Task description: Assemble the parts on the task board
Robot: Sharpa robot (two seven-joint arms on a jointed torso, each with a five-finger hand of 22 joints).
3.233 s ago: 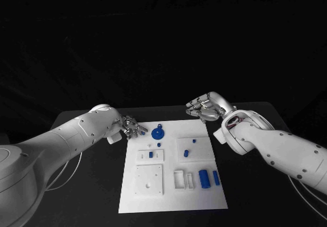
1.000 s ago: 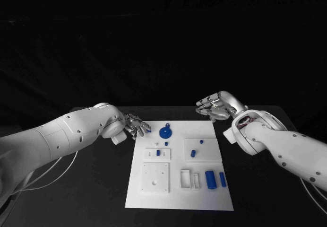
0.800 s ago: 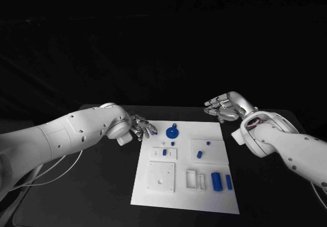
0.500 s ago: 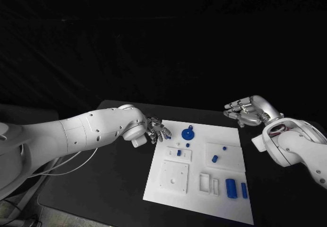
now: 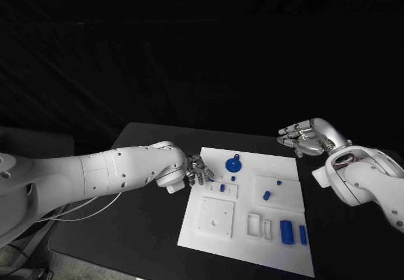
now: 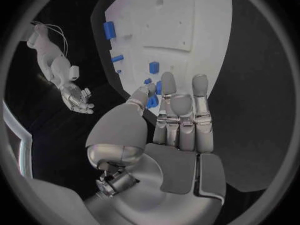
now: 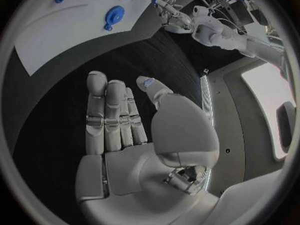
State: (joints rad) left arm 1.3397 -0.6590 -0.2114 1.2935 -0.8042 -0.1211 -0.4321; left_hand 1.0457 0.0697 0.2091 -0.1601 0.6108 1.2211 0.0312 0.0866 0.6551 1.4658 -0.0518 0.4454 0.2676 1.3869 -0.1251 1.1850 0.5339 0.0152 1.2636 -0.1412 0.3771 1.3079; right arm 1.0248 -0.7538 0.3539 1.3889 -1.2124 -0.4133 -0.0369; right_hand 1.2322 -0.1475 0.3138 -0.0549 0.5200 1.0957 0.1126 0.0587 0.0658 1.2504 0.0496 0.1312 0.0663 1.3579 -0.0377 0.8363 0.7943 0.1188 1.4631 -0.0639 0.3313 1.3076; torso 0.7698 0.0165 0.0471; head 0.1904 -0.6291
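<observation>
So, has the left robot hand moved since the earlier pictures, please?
Yes: the left robot hand slid from the task board's far corner down its edge.

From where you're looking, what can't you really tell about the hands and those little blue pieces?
- Left hand: in the head view its fingertips overlap the task board edge; contact cannot be judged.
- Small blue part by the fingers in the left wrist view: partly hidden behind the thumb; held or not is unclear.
- Small blue parts: too small to tell their shape.
- Right hand: palm faces away in the head view.
</observation>
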